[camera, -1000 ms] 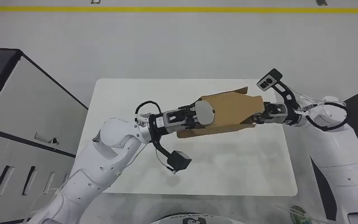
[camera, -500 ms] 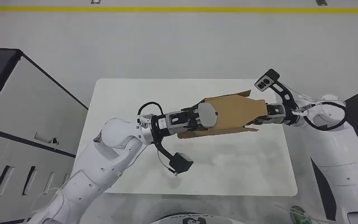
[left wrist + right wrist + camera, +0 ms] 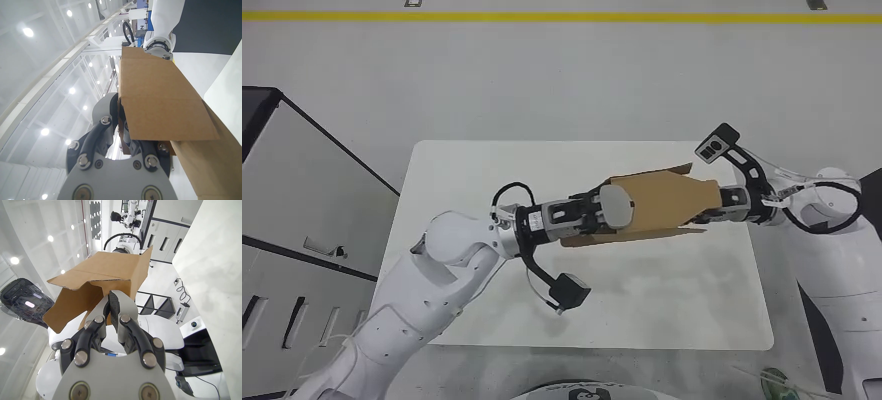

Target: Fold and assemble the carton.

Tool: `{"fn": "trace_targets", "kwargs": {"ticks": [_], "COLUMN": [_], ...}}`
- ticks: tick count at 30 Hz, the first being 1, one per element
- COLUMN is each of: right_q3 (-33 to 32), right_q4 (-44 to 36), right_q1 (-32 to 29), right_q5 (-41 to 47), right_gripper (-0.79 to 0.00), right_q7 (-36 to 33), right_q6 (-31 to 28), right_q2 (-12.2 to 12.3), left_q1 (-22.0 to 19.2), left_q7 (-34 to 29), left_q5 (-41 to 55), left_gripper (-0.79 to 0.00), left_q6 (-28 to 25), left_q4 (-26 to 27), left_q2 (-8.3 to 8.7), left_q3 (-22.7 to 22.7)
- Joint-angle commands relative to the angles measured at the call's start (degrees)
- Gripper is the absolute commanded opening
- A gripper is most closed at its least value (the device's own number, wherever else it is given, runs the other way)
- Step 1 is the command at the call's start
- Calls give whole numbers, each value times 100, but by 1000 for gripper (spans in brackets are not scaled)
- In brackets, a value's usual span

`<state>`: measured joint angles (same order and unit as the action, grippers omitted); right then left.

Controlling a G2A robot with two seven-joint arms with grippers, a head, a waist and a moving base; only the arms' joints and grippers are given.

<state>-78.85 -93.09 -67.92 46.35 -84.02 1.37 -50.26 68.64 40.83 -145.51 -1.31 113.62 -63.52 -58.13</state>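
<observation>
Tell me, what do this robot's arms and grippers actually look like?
Both the left arm and right arm are smooth, rounded white shells with black joint rings, a ribbed black cable looping at the wrist and a black camera box on a bracket. The left gripper and right gripper have pale grey bodies, black link bars, silver screws and black textured pads.

Not much to read in these, tbh. The only real sign was a small white panel (image 3: 141, 27) with one big dark letter on it, way back in the hall in the left wrist view. Any other print was too tiny to make out.
</observation>
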Motion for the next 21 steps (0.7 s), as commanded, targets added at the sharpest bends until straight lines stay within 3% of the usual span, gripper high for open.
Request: {"fn": "trace_targets", "kwargs": {"ticks": [1,21], "right_q3": [10,-183], "right_q4": [-4,22], "right_q1": [3,-13], "right_q5": [-8,-55], "right_gripper": [-785,-785], "right_q7": [2,-8], "right_q6": [2,21], "right_q2": [-2,24], "left_q1": [-2,74], "left_q7": [-5,-14], "left_q5": [17,-9], "left_gripper": [-785,-785], "left_q6": [2,38], "left_q4": [-6,-57], "left_q2": [-3,18], "left_q3": [9,-116]}}
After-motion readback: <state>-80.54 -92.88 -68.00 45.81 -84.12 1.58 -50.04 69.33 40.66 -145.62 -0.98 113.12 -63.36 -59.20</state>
